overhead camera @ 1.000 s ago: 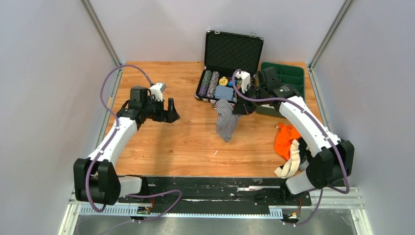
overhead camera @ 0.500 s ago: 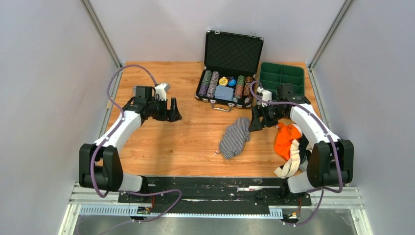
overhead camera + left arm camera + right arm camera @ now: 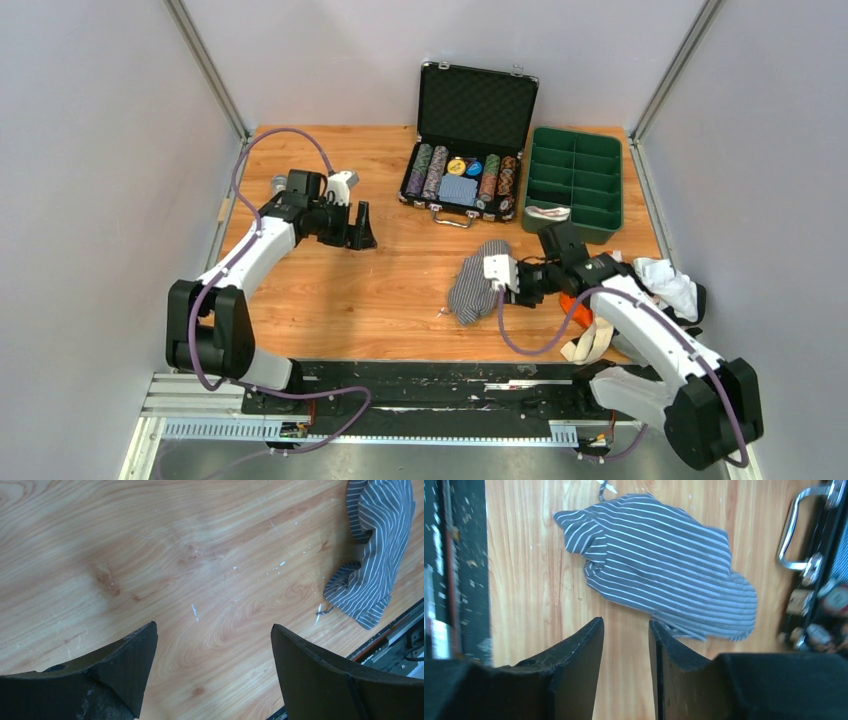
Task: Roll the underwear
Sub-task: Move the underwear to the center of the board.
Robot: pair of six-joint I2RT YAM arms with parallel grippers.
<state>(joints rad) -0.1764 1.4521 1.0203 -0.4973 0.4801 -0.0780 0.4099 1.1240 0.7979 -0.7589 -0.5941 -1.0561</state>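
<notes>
Two black, wedge-shaped fingers of the left gripper stand wide apart with nothing between them. They hang over bare boards on the left part of the pale, strongly grained wooden table.

Well to the right of that gripper lies the grey-and-white pinstriped underwear, a soft cloth piece crumpled into a long, rumpled heap. It sits on the table right of centre, just near of the chrome handle of the open black hard-shell case. The case's raised lid is lined with dimpled dark foam, and rows of striped poker chips lie in its base.

The right gripper points left, its tips just beside the right edge of the striped heap. In the wrist view its matte black fingers are parted by only a narrow slot, with wood showing through, and they hold nothing. Whether a tip touches the cloth I cannot tell.

Beneath the right arm an orange cloth piece shows, mostly hidden. Nearer, a cream piece lies in folded bands by the table's near edge. A crumpled white piece sits at the right edge, just beside the arm.

At the far right stands a dark green plastic compartment tray, rectangular and split by straight dividers. A small pale item rests in its near-left compartment, too small to make out.
</notes>
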